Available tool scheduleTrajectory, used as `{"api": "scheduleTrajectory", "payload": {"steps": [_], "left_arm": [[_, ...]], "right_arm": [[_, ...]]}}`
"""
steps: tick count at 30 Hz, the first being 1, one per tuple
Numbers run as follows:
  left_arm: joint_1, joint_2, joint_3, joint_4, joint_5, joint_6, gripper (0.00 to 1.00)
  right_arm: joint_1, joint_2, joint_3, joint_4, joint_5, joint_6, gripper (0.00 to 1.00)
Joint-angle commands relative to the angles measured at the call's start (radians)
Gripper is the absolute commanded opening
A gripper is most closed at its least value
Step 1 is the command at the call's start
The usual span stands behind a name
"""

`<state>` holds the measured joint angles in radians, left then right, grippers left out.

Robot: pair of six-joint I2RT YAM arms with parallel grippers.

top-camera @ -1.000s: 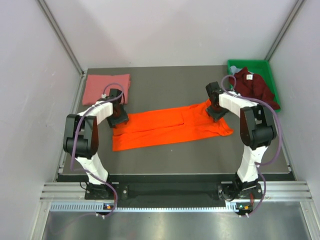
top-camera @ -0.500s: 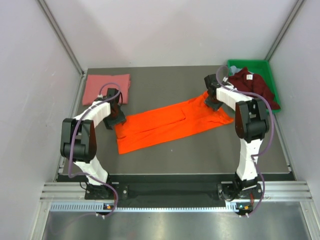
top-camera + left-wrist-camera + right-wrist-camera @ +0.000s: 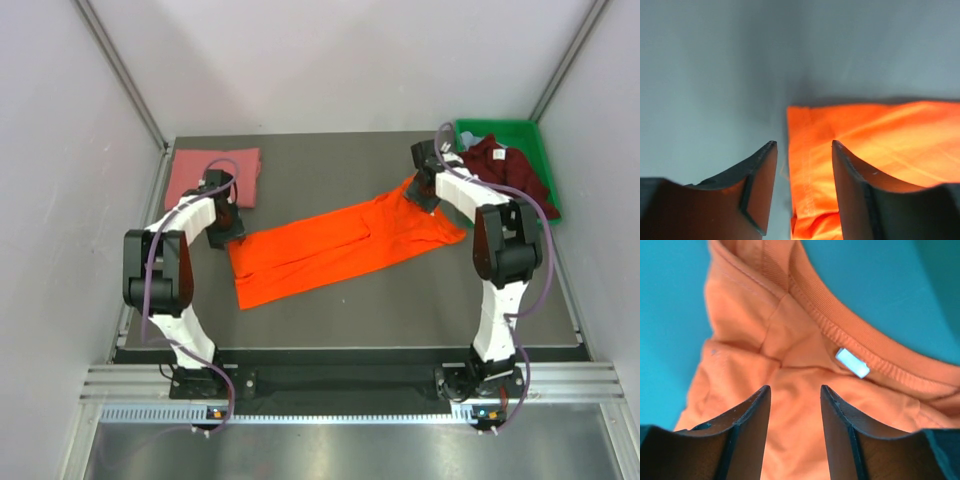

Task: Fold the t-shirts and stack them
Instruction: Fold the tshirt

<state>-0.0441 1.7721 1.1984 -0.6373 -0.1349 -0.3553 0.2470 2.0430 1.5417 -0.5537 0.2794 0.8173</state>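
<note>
Orange t-shirt [image 3: 342,246] lies stretched slantwise across the counter [image 3: 330,165], its ends under the left gripper [image 3: 226,232] at the hem and the right gripper [image 3: 426,190] at the collar. Both arms have shifted farther back than half a second ago.

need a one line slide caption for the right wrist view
Right gripper over the orange t-shirt just below its ribbed collar and small white neck tag.

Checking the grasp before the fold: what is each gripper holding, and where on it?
Neither holds the orange shirt: the left gripper is closing on a corner at its hem end, the right gripper is part open over the cloth just below the collar.
</note>
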Motion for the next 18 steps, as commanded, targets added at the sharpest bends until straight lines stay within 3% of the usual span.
{"api": "scheduleTrajectory", "payload": {"steps": [1,5,11,18], "left_arm": [[0.012,0.047,0.059,0.007,0.041,0.059,0.51],[0.016,0.075,0.088,-0.005,-0.008,0.073,0.44],[0.020,0.113,0.127,-0.013,-0.022,0.085,0.34],[0.020,0.109,0.113,-0.019,-0.035,0.050,0.04]], "right_arm": [[0.006,-0.112,0.074,-0.077,0.015,0.043,0.45],[0.006,-0.182,0.061,-0.158,0.007,0.063,0.45],[0.015,-0.335,-0.118,-0.172,0.001,0.072,0.45],[0.014,-0.432,-0.371,-0.100,0.052,0.154,0.42]]}}
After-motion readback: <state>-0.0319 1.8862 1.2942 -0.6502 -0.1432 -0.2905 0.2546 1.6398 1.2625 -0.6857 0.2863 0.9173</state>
